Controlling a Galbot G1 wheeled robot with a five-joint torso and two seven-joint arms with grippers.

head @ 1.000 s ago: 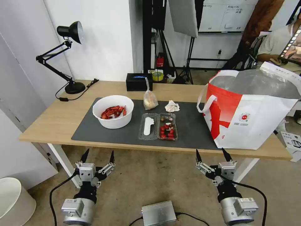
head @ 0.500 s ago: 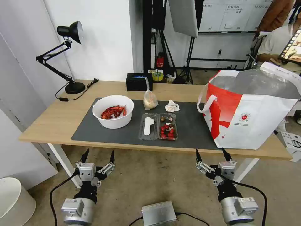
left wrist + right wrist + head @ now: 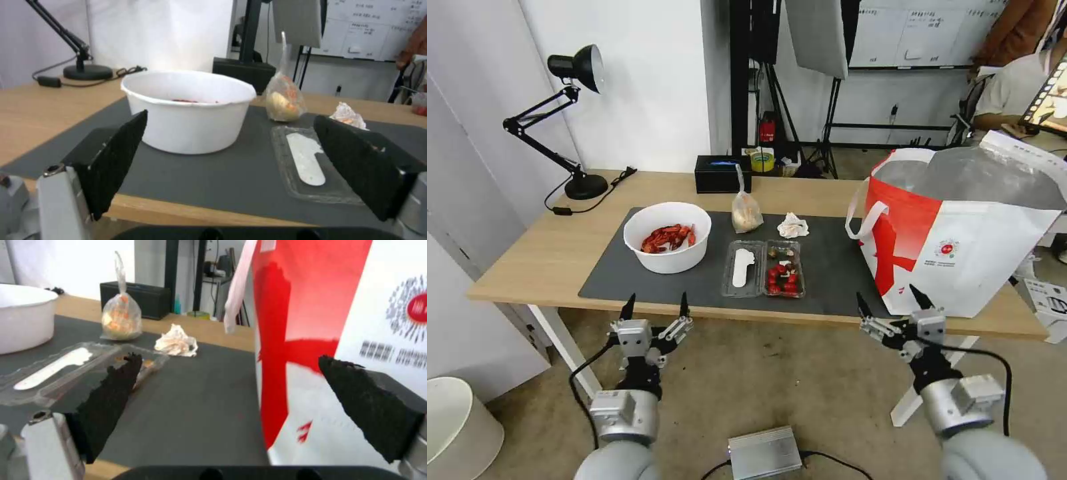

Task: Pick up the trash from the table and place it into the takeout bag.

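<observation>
On the dark grey mat of the table [image 3: 547, 257] lies the trash: a white bowl [image 3: 668, 237] [image 3: 189, 108] of red shells, an open clear clamshell [image 3: 764, 268] [image 3: 307, 160] [image 3: 66, 368] with red scraps, a knotted clear bag [image 3: 746, 210] [image 3: 283, 101] [image 3: 119, 318] and a crumpled tissue [image 3: 793, 227] [image 3: 176, 342]. The takeout bag [image 3: 960, 230] [image 3: 338, 323] stands open at the mat's right end. My left gripper [image 3: 654, 305] [image 3: 231, 163] is open at the table's front edge, facing the bowl. My right gripper [image 3: 893, 299] [image 3: 231, 406] is open at the front edge, just before the takeout bag.
A black desk lamp [image 3: 570, 120] stands at the back left of the table, its cable trailing forward. A black rectangular box [image 3: 723, 173] sits behind the knotted bag. A white bin [image 3: 457, 427] is on the floor at the left, a grey box [image 3: 764, 453] between my arms.
Both grippers have risen and come forward from below the table to its front edge, still open. The things on the table have not moved.
</observation>
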